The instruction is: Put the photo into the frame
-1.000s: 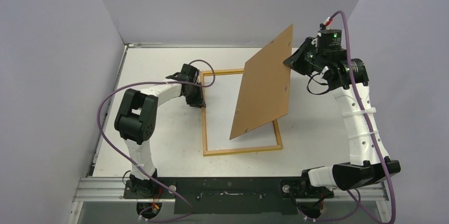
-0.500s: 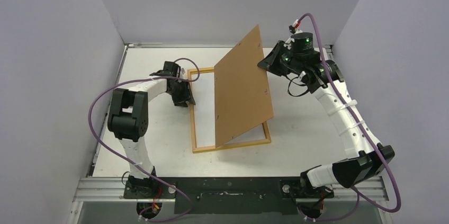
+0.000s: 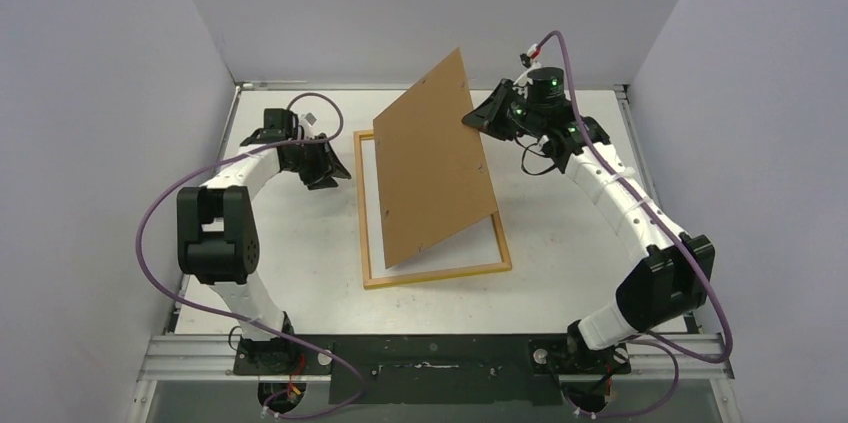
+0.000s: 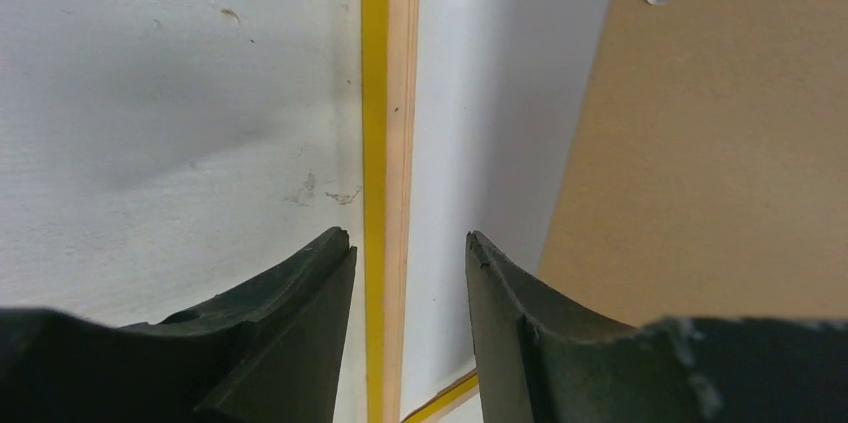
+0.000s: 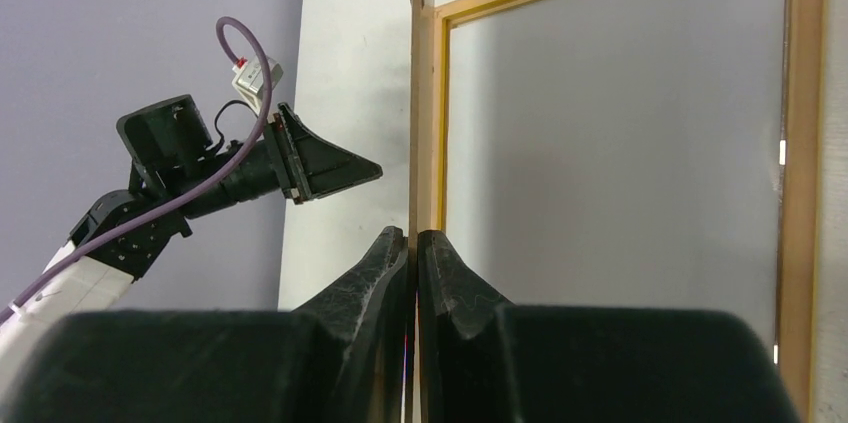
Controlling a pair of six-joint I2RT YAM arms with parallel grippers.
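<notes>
The frame [image 3: 435, 273] lies flat mid-table, light-wood back up; its yellow edge shows in the left wrist view [image 4: 376, 93]. My right gripper [image 3: 472, 123] is shut on the top right edge of the plain brown backing board [image 3: 435, 168], holding it tilted over the frame. In the right wrist view the board [image 5: 414, 93] is edge-on between the shut fingers [image 5: 413, 235], with the frame [image 5: 800, 143] below. The photo's printed face is out of view. My left gripper [image 3: 338, 171] is open and empty, just left of the frame's left rail, which lines up between its fingers [image 4: 408, 238].
Purple-grey walls close in the white table [image 3: 290, 243] on the left, back and right. A metal rail [image 3: 200, 353] with the arm bases runs along the near edge. Purple cables loop off both arms. The left arm shows in the right wrist view [image 5: 200, 173].
The left gripper dragged the frame leftward by its left rail, then let go and drew back to the left. The right gripper carried the brown board left, over the frame.
</notes>
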